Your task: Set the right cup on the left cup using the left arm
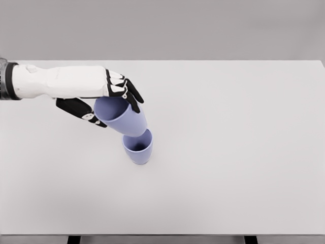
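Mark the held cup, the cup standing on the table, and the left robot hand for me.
held cup [123,118], head view, on its side wall
standing cup [138,151], head view, on its outer wall
left robot hand [104,100], head view, at the knuckles

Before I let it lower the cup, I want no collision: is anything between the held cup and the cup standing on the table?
Nothing visible. The left hand holds the held cup tilted, its base right at the rim of the standing cup.
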Robot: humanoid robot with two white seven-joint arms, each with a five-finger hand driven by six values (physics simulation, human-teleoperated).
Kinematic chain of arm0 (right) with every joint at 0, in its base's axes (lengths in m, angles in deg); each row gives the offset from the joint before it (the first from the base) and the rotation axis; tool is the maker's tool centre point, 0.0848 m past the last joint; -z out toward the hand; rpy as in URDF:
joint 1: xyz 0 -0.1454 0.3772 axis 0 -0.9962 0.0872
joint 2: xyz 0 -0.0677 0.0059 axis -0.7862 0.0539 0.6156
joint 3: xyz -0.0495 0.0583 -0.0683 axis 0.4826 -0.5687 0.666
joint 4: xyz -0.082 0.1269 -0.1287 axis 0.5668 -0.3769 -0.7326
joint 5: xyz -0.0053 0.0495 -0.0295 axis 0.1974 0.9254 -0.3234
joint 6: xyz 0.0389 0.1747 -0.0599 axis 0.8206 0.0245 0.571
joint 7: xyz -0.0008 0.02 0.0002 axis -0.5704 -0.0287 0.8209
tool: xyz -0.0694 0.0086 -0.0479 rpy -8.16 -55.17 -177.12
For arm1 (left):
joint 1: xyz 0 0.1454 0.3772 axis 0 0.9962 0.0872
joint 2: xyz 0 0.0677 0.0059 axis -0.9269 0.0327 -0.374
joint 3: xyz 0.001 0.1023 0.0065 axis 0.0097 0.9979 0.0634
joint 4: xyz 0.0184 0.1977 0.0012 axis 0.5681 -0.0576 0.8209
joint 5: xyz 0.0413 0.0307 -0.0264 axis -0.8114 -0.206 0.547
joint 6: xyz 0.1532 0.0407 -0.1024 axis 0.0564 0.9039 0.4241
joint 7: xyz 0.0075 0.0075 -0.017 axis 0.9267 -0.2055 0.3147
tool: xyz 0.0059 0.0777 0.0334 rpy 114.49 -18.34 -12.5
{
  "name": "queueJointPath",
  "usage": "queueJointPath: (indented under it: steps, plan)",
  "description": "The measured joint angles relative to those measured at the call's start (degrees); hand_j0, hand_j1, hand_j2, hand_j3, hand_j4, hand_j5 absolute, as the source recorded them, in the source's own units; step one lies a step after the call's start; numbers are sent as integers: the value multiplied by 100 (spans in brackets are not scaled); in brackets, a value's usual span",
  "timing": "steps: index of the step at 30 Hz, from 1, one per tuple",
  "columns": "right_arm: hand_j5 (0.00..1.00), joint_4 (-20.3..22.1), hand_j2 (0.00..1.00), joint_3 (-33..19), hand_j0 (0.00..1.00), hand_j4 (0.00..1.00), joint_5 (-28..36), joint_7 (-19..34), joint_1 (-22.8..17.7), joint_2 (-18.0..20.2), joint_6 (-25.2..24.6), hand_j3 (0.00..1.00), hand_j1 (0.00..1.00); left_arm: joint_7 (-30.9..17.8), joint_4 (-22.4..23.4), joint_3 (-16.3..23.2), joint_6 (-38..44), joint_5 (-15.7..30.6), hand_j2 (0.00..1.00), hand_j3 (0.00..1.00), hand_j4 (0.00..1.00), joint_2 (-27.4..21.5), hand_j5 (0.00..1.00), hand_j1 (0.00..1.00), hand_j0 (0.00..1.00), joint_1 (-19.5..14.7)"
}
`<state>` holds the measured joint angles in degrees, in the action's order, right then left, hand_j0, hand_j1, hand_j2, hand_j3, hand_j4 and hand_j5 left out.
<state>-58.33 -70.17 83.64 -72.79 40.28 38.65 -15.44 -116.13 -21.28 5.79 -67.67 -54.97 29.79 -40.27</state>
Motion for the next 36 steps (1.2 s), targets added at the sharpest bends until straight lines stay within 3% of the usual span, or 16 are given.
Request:
queueJointPath:
  steps: [36]
  plan:
    - [100,0,100,0,100,100,0,0,0,0,0,100,100,-3,65,178,1,-168,60,60,60,86,60,60,60,26]
